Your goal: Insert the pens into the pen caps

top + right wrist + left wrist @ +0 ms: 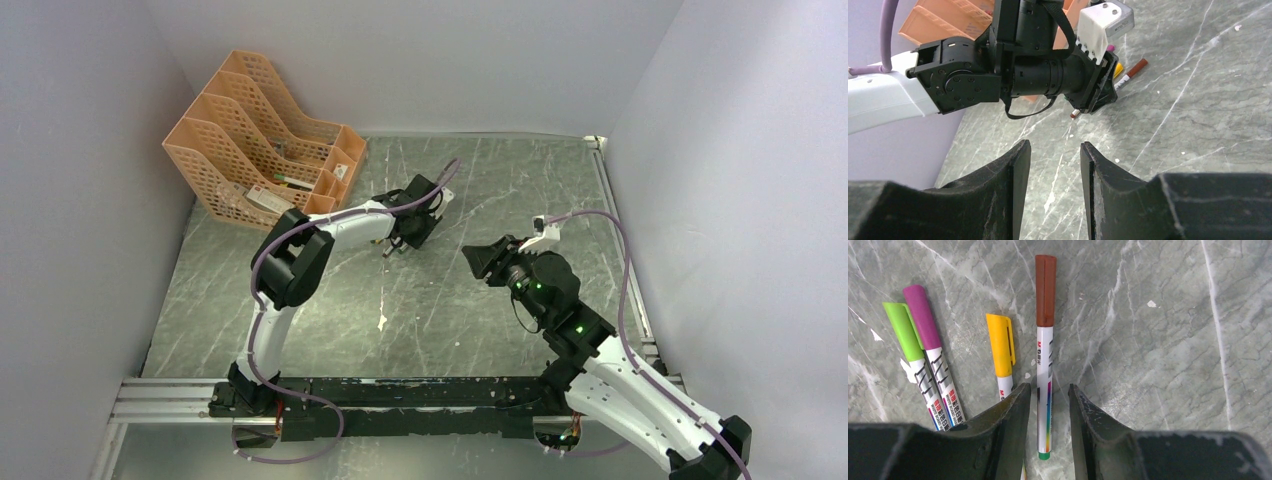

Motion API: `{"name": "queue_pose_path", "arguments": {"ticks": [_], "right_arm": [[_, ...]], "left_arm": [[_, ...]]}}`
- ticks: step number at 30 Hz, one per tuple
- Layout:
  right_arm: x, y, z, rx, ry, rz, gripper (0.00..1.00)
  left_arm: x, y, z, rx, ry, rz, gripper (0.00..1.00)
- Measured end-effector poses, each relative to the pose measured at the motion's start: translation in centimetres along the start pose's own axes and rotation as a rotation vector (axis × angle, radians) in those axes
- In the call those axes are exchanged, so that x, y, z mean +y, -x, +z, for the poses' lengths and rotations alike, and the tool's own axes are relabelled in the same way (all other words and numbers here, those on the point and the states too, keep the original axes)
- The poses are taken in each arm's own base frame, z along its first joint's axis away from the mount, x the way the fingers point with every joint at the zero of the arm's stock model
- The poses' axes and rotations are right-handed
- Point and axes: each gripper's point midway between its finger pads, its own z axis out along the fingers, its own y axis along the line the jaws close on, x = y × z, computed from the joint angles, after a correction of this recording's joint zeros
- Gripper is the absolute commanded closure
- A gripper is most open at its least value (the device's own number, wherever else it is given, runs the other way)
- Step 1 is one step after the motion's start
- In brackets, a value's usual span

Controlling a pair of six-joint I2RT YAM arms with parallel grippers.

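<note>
In the left wrist view, four pens lie side by side on the table, each with its cap on: a green cap (pixel 903 332), a magenta cap (pixel 922 315), a yellow cap (pixel 1000 345) and a brown cap (pixel 1046 290). My left gripper (pixel 1049 387) is open and straddles the white barrel (pixel 1044 405) of the brown-capped pen, with a gap on each side. In the top view it (pixel 410 238) is low over the pens. My right gripper (pixel 1054 145) is open and empty above the table, facing the left gripper (pixel 1098 85); it also shows in the top view (pixel 478 262).
An orange mesh file organizer (pixel 260 140) stands at the back left. A small white scrap (pixel 382 321) lies mid-table. A rail (pixel 620 240) runs along the table's right edge. The side walls stand close.
</note>
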Motion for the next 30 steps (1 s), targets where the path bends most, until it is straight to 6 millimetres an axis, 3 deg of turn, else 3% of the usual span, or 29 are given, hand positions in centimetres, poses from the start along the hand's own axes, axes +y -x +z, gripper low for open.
{"name": "queue_pose_path", "arguments": {"ticks": [7, 11, 16, 18, 22, 26, 30], "right_arm": [[-0.2, -0.4, 0.3, 0.014, -0.009, -0.005, 0.59], [-0.3, -0.5, 0.3, 0.018, -0.011, -0.006, 0.60], [-0.3, -0.5, 0.3, 0.018, -0.012, -0.006, 0.60], [-0.3, -0.4, 0.3, 0.013, -0.013, -0.005, 0.60], [-0.3, 0.0, 0.0, -0.001, -0.014, -0.003, 0.60], [-0.4, 0.1, -0.3, -0.006, -0.020, -0.004, 0.60], [-0.7, 0.1, -0.5, -0.005, -0.028, -0.005, 0.60]], "left_arm": [[0.2, 0.6, -1.7, -0.012, 0.000, -0.014, 0.56], [-0.1, 2.9, -4.7, -0.097, -0.036, -0.027, 0.62], [-2.4, 6.2, -7.5, -0.222, -0.189, -0.022, 0.73], [-3.5, 6.2, -7.3, -0.223, -0.249, -0.015, 0.75], [-5.4, 4.2, -4.9, -0.157, -0.339, -0.013, 0.76], [-6.1, 1.9, -2.5, -0.083, -0.357, -0.025, 0.77], [-5.7, 1.2, -1.1, -0.050, -0.323, -0.036, 0.77]]}}
